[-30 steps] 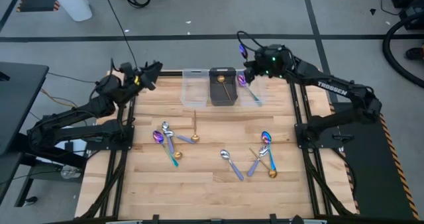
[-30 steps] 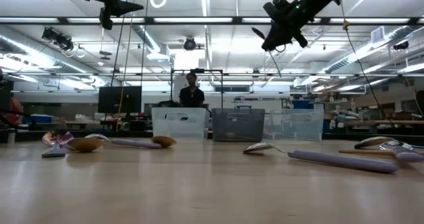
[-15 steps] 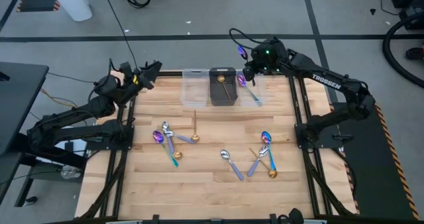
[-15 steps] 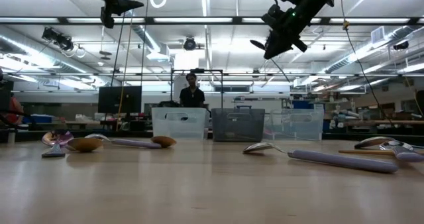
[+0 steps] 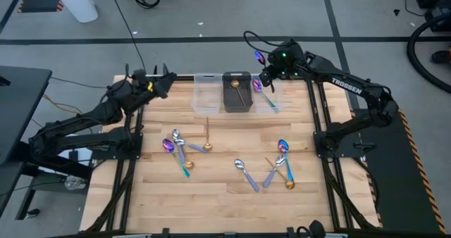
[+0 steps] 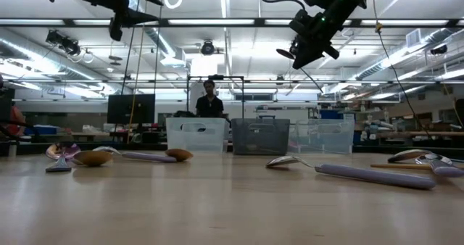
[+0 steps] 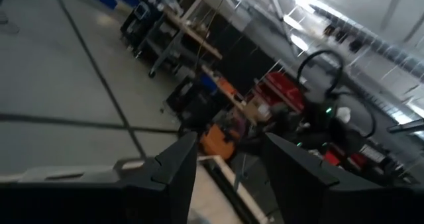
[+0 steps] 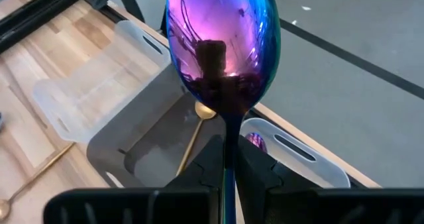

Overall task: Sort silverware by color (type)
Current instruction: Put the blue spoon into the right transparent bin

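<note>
Overhead, the right gripper (image 5: 261,74) is seen in the same place as a second ago, still above the table's (image 5: 211,196) far edge near the right clear bin (image 5: 269,97), jaws clamped on a rainbow spoon (image 5: 259,57). The left gripper (image 5: 166,84), spread and empty, has edged inward over the far-left corner. Loose spoons (image 5: 180,148) are left mid-table.

Low down, both grippers hang high.

Right wrist: the rainbow spoon's bowl (image 8: 222,42) stands above the dark bin (image 8: 159,144); release is judged imminent.
</note>
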You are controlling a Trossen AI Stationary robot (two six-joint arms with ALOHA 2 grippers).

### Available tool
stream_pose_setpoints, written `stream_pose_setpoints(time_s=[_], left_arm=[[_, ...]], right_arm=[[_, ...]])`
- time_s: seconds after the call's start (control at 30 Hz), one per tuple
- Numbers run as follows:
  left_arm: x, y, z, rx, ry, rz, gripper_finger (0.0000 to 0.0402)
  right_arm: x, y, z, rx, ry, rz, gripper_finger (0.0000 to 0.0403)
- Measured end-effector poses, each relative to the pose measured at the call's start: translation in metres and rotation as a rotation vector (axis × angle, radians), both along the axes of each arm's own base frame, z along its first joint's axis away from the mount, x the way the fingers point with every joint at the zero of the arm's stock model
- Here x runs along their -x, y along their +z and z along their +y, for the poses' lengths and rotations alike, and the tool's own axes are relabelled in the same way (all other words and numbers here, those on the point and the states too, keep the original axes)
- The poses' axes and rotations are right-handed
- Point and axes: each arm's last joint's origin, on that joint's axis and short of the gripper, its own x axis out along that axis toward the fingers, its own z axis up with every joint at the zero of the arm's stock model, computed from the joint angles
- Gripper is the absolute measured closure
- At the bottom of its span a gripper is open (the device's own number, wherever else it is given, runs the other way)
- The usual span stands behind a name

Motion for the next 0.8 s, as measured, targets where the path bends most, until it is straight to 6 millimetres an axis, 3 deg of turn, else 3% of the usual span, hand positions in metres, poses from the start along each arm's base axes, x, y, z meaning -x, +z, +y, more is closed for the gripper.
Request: stream_pose_setpoints(time_s=[0.23,0.8], left_arm=[[0.0,-0.013,0.0,0.085,0.0,0.101,0.0221],[0.001,-0.021,-0.001,0.14,-0.005,0.16,0.0221]], right_arm=[[0.002,-0.005,-0.002,0.009,-0.012,0.028,0.0371],[0.007,-0.05,-0.001,-0.015,-0.016,0.116,0.0371]])
